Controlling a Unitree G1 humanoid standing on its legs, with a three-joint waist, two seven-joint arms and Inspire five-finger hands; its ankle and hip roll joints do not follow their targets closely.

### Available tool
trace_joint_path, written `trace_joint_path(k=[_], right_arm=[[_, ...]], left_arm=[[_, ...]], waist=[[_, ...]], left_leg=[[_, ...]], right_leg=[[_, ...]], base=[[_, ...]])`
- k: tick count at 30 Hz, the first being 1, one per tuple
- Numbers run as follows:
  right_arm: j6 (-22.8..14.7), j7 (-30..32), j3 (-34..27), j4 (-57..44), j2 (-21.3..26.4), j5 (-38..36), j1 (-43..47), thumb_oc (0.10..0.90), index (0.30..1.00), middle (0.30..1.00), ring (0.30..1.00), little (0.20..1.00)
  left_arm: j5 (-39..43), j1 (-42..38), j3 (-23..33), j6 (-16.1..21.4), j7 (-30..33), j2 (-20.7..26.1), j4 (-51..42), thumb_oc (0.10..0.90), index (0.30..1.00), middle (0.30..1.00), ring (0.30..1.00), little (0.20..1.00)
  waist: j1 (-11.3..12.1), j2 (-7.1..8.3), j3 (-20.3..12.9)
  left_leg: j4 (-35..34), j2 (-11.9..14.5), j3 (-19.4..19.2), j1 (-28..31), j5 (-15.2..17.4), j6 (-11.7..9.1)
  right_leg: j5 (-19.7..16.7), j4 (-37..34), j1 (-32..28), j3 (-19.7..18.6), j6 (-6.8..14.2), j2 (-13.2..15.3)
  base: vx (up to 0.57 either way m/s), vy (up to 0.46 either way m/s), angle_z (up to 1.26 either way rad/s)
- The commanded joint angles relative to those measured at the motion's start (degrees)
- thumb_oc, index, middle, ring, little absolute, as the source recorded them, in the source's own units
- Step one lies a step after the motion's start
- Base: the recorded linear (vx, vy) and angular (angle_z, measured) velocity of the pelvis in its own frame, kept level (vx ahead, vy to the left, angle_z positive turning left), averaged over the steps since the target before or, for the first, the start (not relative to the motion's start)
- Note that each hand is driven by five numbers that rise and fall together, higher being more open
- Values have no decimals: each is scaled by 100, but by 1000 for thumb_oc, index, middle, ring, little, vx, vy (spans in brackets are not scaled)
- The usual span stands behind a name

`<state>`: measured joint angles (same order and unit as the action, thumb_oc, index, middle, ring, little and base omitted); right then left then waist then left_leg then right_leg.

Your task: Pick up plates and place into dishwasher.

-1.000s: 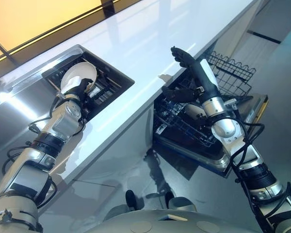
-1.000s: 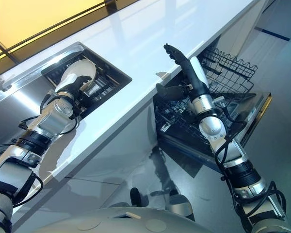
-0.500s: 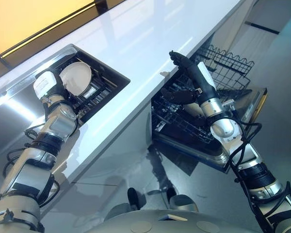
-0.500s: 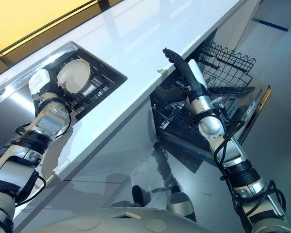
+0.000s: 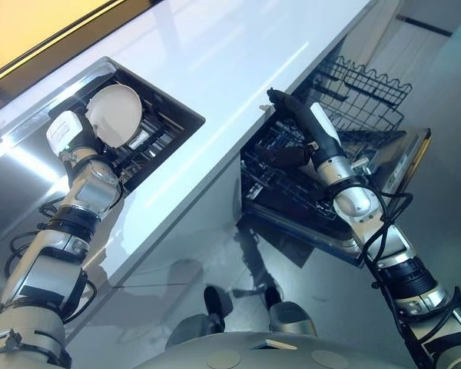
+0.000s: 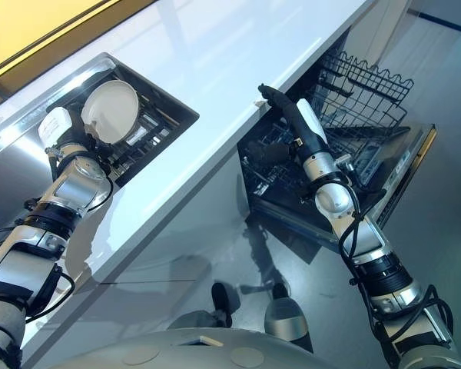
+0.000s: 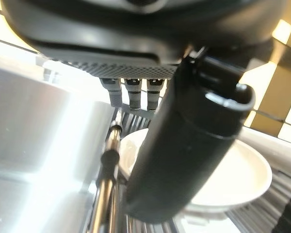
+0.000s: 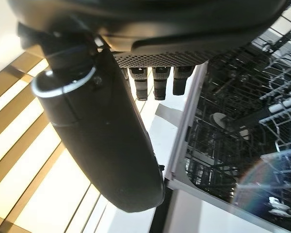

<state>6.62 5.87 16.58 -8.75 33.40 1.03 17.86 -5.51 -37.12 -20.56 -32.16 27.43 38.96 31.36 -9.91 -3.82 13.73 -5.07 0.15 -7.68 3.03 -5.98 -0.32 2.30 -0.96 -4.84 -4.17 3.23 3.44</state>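
While one plate [image 5: 115, 115] sits racked, both hands hover.

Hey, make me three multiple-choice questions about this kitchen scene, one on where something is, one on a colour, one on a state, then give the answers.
1. Where is the round white plate?
A. in the sink rack
B. on the floor
C. in the dishwasher

2. What colour is the long countertop?
A. black
B. white
C. red

3. How is the dishwasher?
A. closed
B. open, wire rack out
C. boxed up

Answers:
A, the plate stands in the dark sink recess by the left hand.
B, it is glossy white.
B, its wire rack shows beside the open right hand.
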Motion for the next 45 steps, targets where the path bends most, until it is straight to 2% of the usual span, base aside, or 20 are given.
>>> trace_joint_path(k=[1,4,10,16,20,22,30,34,38,41,43,44,45], right_arm=[[-327,200,-66,-396,60,-80,855,800,900,900,900,900],[-319,245,-6,-369,40,-116,938,800,900,900,900,900],[-333,380,166,-317,-126,-153,1198,800,900,900,900,900],[-306,437,262,-361,-213,-126,1273,800,900,900,900,900],[-302,446,277,-377,-219,-151,1280,800,900,900,900,900],[-304,437,281,-370,-227,-152,1286,800,900,900,900,900],[-361,493,307,-328,-304,-69,1244,800,900,900,900,900],[-317,530,315,-321,-398,-8,1236,800,900,900,900,900],[-271,583,349,-303,-494,17,1276,800,900,900,900,900],[-261,647,399,-238,-648,140,1352,800,900,900,900,900],[-239,696,429,-206,-723,176,1420,800,900,900,900,900],[-220,734,451,-197,-757,172,1470,800,900,900,900,900],[-220,754,458,-193,-767,167,1487,800,900,900,900,900]], left_arm=[[-757,-1168,-381,404,106,183,293,800,900,900,900,900],[-835,-1343,-543,473,94,105,241,800,900,900,900,900],[-1254,-1874,-964,362,-5,-65,21,800,900,900,900,900],[-1288,-2110,-1136,46,64,-166,-281,800,900,900,900,900],[-940,-2158,-1081,-84,572,-229,-207,800,900,900,900,900],[-547,-2128,-924,78,982,-287,-102,800,900,900,900,900],[454,-1886,-511,494,1688,-595,133,800,900,900,900,900],[1015,-1756,-271,847,2019,-843,257,800,900,900,900,900],[1859,-1651,-6,1316,2179,-1112,307,800,900,900,900,900],[2739,-1499,255,1691,2162,-1503,273,800,900,900,900,900],[3199,-1481,313,1829,2127,-1672,269,800,900,900,900,900],[3505,-1451,350,1925,2110,-1814,243,624,749,749,749,724],[3628,-1436,360,1943,2108,-1867,233,564,698,698,698,664]], waist=[[-96,33,-334],[-144,36,-229],[-272,27,56],[-348,24,201],[-388,37,252],[-396,44,281],[-377,68,341],[-357,94,357],[-325,128,381],[-283,158,421],[-269,176,440],[-263,191,454],[-260,195,460]], left_leg=[[407,-574,192,-34,715,333],[468,-577,193,-124,719,342],[597,-574,132,-315,752,344],[722,-552,56,-447,770,336],[770,-542,33,-496,773,328],[779,-532,9,-526,772,320],[801,-515,-1,-552,756,298],[781,-498,-20,-545,733,288],[772,-482,-56,-541,723,275],[772,-470,-58,-537,721,271],[785,-465,-45,-548,718,273],[795,-459,-30,-560,713,275],[797,-458,-22,-564,712,278]], right_leg=[[-225,748,844,-235,256,-177],[-213,848,965,-340,262,-201],[-216,968,1190,-532,266,-269],[-197,1110,1361,-604,260,-320],[-191,1167,1441,-619,248,-345],[-184,1177,1474,-616,240,-352],[-171,1195,1490,-569,216,-363],[-177,1185,1485,-510,217,-359],[-191,1141,1465,-407,220,-333],[-184,1117,1437,-349,219,-325],[-176,1133,1439,-337,212,-333],[-175,1148,1448,-342,209,-341],[-175,1153,1451,-345,207,-345]], base=[[3,9,-5],[-21,10,-3],[-58,0,-6],[-26,-7,-10],[-3,-5,-1],[-26,-19,-6],[-6,-4,-1],[-3,-34,1],[-11,-18,1],[-17,-24,0],[-22,-39,1],[-23,-38,1],[-22,-33,1]])
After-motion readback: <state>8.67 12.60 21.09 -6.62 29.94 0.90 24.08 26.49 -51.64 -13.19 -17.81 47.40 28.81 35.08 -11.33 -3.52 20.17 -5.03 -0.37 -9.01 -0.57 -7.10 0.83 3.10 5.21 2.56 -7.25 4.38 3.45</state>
